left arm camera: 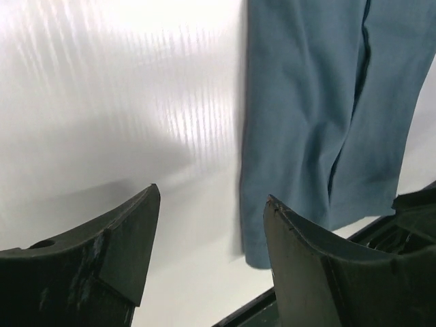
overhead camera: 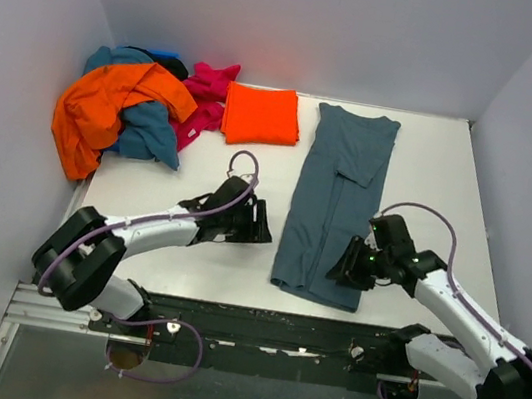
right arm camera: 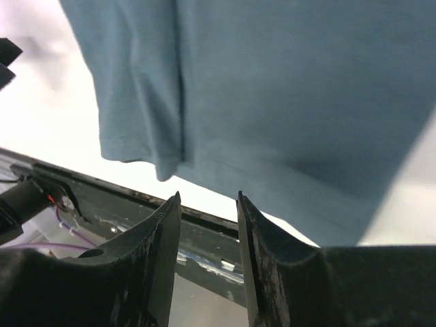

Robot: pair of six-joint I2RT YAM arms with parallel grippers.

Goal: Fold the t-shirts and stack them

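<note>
Judging the slate-blue t-shirt point(overhead camera: 331, 205) limp, we'd pinch its near hem point(overhead camera: 312, 290) — left gripper point(overhead camera: 264, 228) wide, right gripper point(overhead camera: 340, 272) narrow, both empty.

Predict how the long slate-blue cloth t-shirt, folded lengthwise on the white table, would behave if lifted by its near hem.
The slate-blue cloth t-shirt would probably droop limply: it lies flat with soft creases. Its turned-in sleeve may well fall open, since nothing pins it. Pushed, it would likely bunch rather than slide whole.
</note>
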